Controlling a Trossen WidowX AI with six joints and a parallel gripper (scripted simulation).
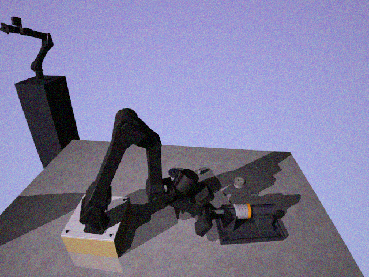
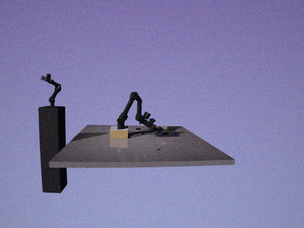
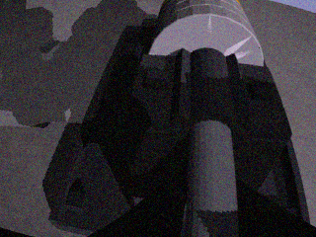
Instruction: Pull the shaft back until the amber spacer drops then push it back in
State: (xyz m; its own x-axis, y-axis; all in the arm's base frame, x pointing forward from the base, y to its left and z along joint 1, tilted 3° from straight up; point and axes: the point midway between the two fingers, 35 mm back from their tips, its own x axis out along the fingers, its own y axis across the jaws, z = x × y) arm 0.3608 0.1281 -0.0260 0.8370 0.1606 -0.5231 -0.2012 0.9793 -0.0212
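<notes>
My gripper (image 1: 210, 211) is shut on the left end of the grey shaft (image 1: 218, 212) (image 3: 212, 168), left of the fixture. In the wrist view the shaft runs from between the dark fingers toward the dark end support. Beyond that support, several pale spacers (image 1: 240, 210) (image 3: 209, 37) sit side by side in a row. The amber spacer (image 1: 249, 210) (image 2: 166, 128) is at the right end of the row, against the big dark housing block (image 1: 265, 209). The shaft inside the spacers and housing is hidden.
The fixture has a dark base (image 1: 253, 239) with a raised rim. A loose pale ring (image 1: 239, 182) lies behind it on the table. A small dark object (image 2: 158, 149) lies nearer the table's front. Another arm stands on a tall dark pedestal (image 1: 32, 113) (image 2: 49, 147) beyond the table's left side.
</notes>
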